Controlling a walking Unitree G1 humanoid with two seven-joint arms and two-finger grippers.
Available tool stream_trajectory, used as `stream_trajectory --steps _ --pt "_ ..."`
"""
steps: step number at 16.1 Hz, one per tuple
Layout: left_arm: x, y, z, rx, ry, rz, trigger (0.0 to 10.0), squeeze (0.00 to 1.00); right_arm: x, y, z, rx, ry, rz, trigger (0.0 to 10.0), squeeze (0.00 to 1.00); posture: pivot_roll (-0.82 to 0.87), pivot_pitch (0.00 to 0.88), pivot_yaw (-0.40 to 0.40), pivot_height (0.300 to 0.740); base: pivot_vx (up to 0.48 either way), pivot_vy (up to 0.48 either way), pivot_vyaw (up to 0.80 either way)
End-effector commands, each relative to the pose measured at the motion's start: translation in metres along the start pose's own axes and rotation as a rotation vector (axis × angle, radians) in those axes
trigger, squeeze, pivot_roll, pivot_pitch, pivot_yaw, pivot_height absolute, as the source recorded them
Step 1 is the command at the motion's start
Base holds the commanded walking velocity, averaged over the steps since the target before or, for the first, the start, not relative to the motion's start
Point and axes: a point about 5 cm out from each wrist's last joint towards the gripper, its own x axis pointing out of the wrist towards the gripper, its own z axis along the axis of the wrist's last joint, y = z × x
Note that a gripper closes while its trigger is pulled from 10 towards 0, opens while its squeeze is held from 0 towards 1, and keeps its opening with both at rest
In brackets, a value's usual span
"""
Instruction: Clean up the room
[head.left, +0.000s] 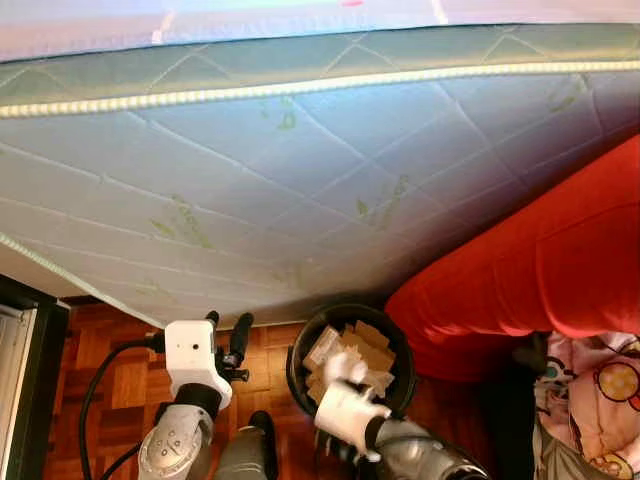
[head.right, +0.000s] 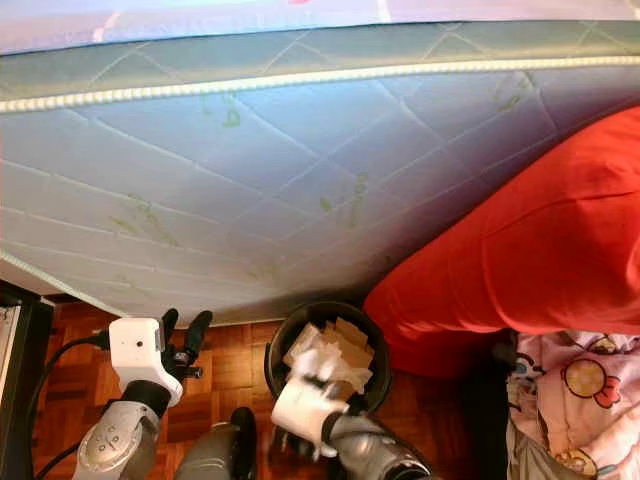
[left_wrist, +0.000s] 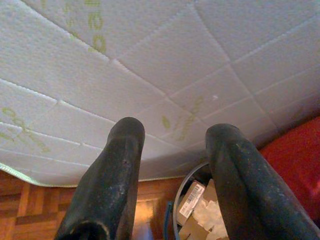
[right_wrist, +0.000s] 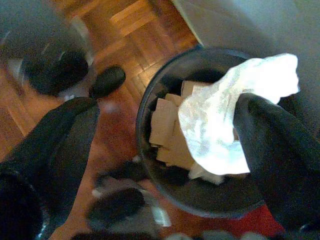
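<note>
The left gripper (head.left: 227, 322) hovers over the wood floor (head.left: 120, 380) with fingers spread, holding nothing. The right gripper (right_wrist: 165, 140), fingers parted, hangs above the black bin (right_wrist: 150, 165), crumpled white tissue (right_wrist: 220, 125) draped against one finger, its length pointing toward the mattress (head.left: 300, 180), whose green lettering is unreadable.

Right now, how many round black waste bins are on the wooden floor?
1: a round black waste bin beside the mattress, holding cardboard scraps, under the right gripper. Others may be hidden.

A pale blue-grey mattress (head.left: 300, 180) is quilted in diamonds with green print. A red cover (head.left: 540, 270), black bin (right_wrist: 150, 100), white tissue (right_wrist: 225, 125) and brown parquet floor (head.left: 120, 370) are seen.
</note>
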Motion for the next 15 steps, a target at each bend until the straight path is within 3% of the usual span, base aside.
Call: stream_trajectory --steps 1,2,3,6,7,11,12,13,14,15 --pt "-0.005 0.001 -0.003 0.005 0.019 0.013 10.0 0.0 -0.002 0.014 -0.008 -0.068 0.023 0.038 10.0 0.54 0.24 0.368 -0.063 0.74 0.0 0.0 0.0" --pt "-0.005 0.001 -0.003 0.004 0.019 0.014 10.0 0.0 -0.003 0.015 -0.01 -0.097 0.037 0.034 10.0 0.0 0.24 0.368 -0.063 0.74 0.0 0.0 0.0" --pt "-0.005 0.0 -0.003 0.004 0.019 0.014 10.0 0.0 -0.003 0.016 -0.014 -0.121 0.054 0.025 10.0 0.0 0.24 0.368 -0.063 0.74 0.0 0.0 0.0" --pt "-0.006 0.0 -0.003 0.005 0.02 0.017 10.0 0.0 -0.003 0.016 -0.015 -0.315 0.061 -0.018 10.0 0.0 0.24 0.366 -0.064 0.74 0.0 0.0 0.0" --pt "-0.006 0.001 -0.003 0.008 0.02 0.019 10.0 0.0 -0.003 0.012 -0.016 -0.408 0.08 -0.084 10.0 0.0 0.24 0.366 -0.063 0.74 0.0 0.0 0.0" --pt "-0.007 0.001 -0.004 0.009 0.024 0.02 10.0 0.0 -0.006 0.006 -0.022 -0.5 0.097 -0.118 10.0 0.0 0.24 0.372 -0.062 0.74 0.0 0.0 0.0" --pt "-0.007 0.001 -0.004 0.009 0.026 0.021 10.0 0.0 -0.007 0.007 -0.025 -0.494 0.106 -0.114 10.0 0.0 0.24 0.372 -0.063 0.74 0.0 0.0 0.0" --pt "-0.006 0.0 -0.005 0.008 0.027 0.02 10.0 0.0 -0.009 0.007 -0.03 -0.427 0.133 -0.12 10.0 0.0 0.24 0.372 -0.063 0.74 0.0 0.0 0.0" --pt "-0.006 0.0 -0.006 0.007 0.028 0.019 10.0 0.0 -0.012 0.008 -0.037 -0.21 0.179 -0.136 10.0 0.0 0.24 0.369 -0.063 0.74 0.0 0.0 0.0" --pt "-0.005 0.0 -0.006 0.007 0.03 0.018 10.0 0.0 -0.013 0.009 -0.041 -0.079 0.195 -0.15 10.0 0.0 0.24 0.369 -0.063 0.74 0.0 0.0 0.0"
